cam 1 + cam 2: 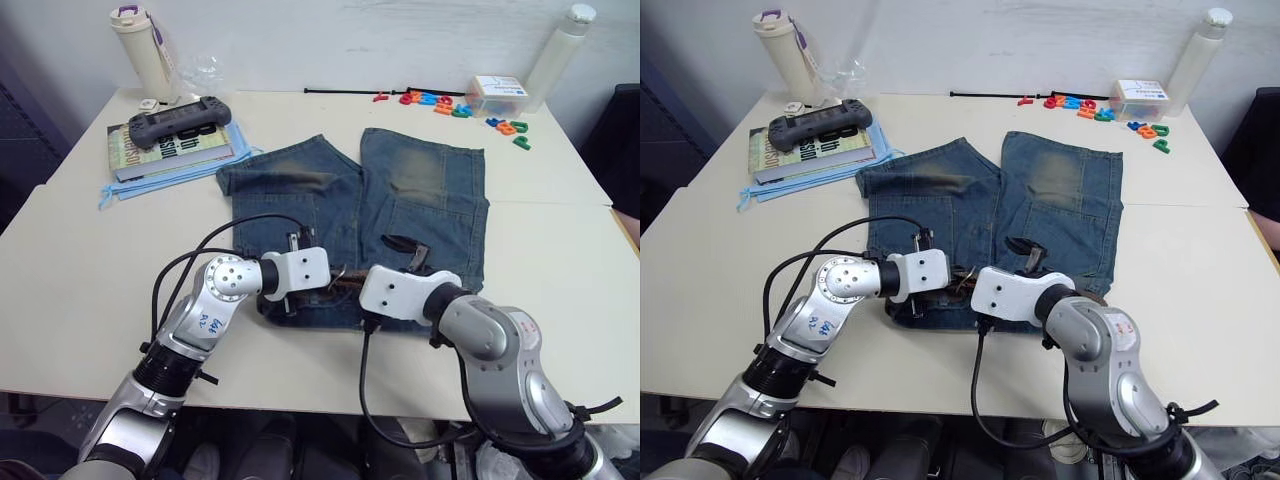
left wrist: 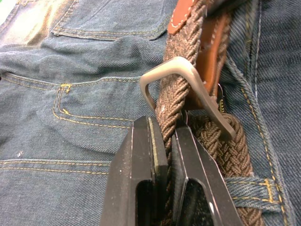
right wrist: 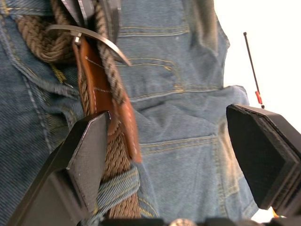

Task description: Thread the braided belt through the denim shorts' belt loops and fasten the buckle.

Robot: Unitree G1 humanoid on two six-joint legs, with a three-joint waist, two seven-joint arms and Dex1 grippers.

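denim shorts (image 1: 400,200) lie flat on a cream table (image 1: 60,290).

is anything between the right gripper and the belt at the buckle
Nothing visible. The right gripper is open over the denim shorts, one finger already beside the braided belt. The left gripper is shut on the strap just below the buckle.

Left gripper (image 2: 162,155) fingers pinched — right gripper (image 3: 183,155) spread.
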